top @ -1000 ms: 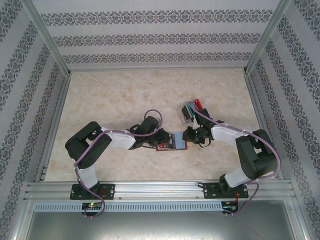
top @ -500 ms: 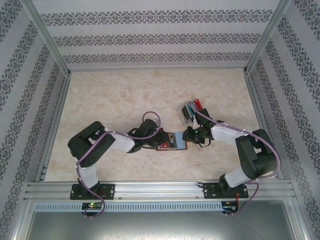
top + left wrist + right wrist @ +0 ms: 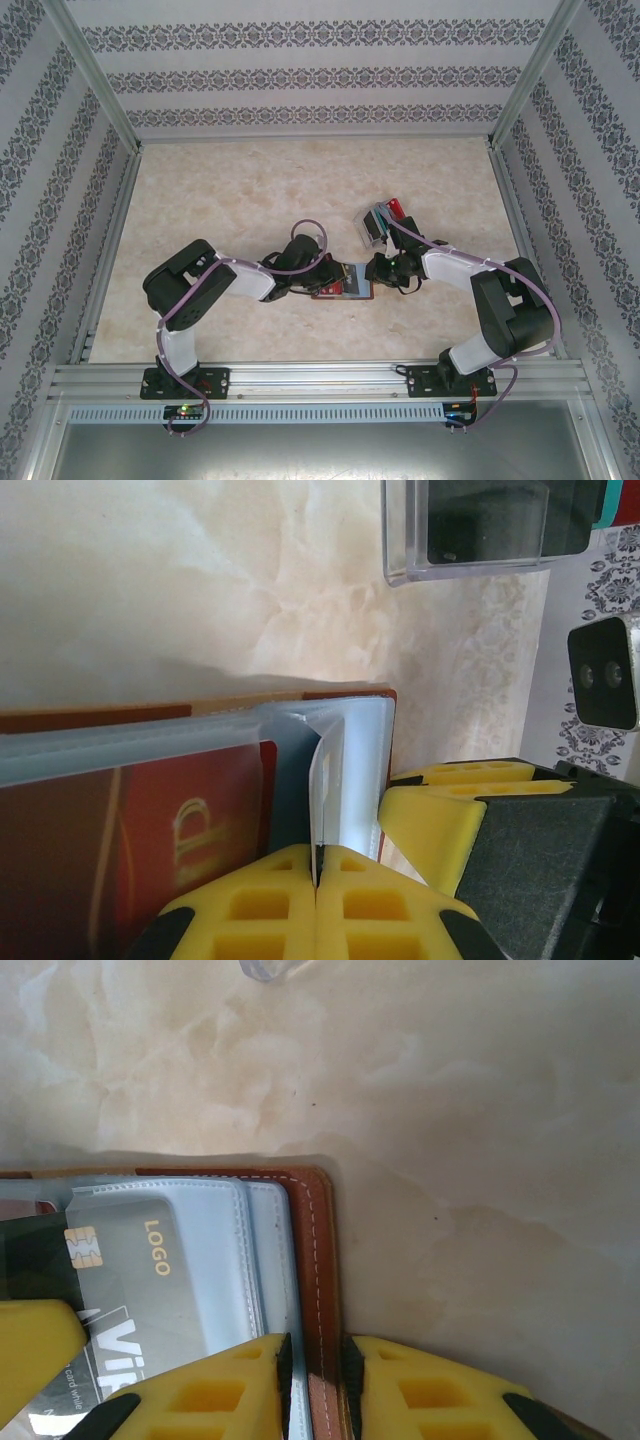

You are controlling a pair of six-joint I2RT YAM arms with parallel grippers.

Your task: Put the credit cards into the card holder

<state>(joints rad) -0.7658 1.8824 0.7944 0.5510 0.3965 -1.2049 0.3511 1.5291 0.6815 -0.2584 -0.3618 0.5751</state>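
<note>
The reddish-brown card holder (image 3: 345,287) lies open on the table between both grippers. My left gripper (image 3: 318,855) is shut on a thin clear sleeve (image 3: 325,770) of the holder, which stands up on edge. A red card (image 3: 190,820) sits in the sleeve to the left of it. My right gripper (image 3: 315,1348) is part open around the holder's brown leather edge (image 3: 318,1260). A dark grey card (image 3: 140,1270) marked LOGO lies in a sleeve beside that edge. From above, the left gripper (image 3: 322,279) and right gripper (image 3: 377,272) flank the holder.
A clear plastic tray (image 3: 372,226) stands just beyond the right gripper with a red card (image 3: 397,208) sticking out of it; the tray (image 3: 465,530) holds a dark card. Metal frame rails border the marble table (image 3: 240,190).
The left gripper has closed on the clear sleeve, and the left arm has shifted slightly to the right. The right arm and the holder have stayed in place.
</note>
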